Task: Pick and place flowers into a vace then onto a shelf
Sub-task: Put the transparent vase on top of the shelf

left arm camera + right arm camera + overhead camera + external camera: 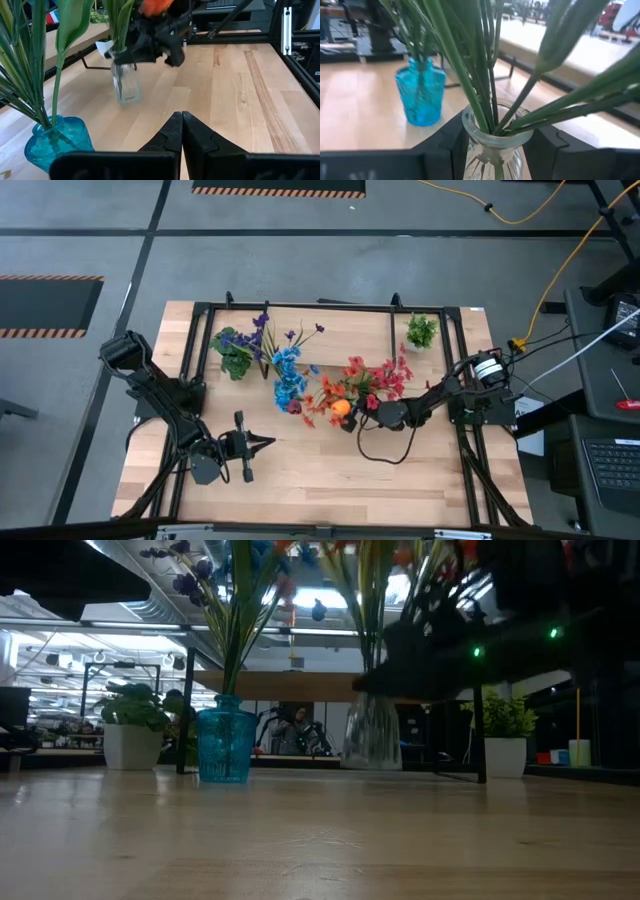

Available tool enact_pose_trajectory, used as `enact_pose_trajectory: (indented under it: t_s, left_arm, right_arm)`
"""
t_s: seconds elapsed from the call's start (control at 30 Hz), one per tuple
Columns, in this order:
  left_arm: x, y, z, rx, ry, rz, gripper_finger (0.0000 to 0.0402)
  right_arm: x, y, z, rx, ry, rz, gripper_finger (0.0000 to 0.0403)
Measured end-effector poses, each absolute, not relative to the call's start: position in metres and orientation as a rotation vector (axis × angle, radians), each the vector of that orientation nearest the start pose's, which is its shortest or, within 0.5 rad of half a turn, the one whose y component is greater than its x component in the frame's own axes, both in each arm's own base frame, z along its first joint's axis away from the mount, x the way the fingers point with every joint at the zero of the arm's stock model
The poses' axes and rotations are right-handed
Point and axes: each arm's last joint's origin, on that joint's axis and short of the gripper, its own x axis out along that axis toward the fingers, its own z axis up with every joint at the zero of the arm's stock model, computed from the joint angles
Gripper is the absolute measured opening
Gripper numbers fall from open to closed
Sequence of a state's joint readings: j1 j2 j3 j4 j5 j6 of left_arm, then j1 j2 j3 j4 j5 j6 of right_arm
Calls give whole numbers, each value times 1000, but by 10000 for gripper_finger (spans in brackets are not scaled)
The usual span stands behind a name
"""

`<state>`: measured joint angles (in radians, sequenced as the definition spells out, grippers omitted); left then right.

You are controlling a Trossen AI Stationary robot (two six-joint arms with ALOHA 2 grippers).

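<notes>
A clear glass vase (372, 735) holding red and orange flowers (372, 378) and an orange bud (341, 407) is held just off the table, mid-table. My right gripper (353, 420) reaches in from the table's right, and its fingers close round the vase's neck. A blue glass vase (224, 745) with blue and purple flowers (288, 375) stands on the table to its left. The shelf (290, 685) runs behind both vases. My left gripper (268, 444) hovers shut near the front left, its fingers (172, 131) holding nothing. My right gripper has the clear vase's neck (492, 134), just under the rim, between its two fingers (449, 145), one on each side. The fingers come level from the table's right side. The vase is upright with its base just above the table, the stems rising past the gripper.
Two small potted plants stand at the back, one on the left (235, 352) and one on the right (422, 332). Black frame rails (470, 460) run along the table's sides. Bare tabletop (330, 480) lies in front of the vases.
</notes>
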<state>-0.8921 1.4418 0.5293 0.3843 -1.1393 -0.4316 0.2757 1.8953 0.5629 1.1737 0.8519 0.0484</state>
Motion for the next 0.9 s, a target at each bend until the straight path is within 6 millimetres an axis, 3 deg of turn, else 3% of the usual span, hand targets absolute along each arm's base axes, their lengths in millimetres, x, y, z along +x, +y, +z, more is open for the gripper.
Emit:
enact_pose_trajectory:
  t_s: [0.4,0.9]
  left_arm:
    - [179,-180,168,22,219,293,3]
    - [179,-180,168,20,217,293,1]
  right_arm:
    - [286,76,159,-86,128,-568,145]
    - [251,71,219,11,135,-448,145]
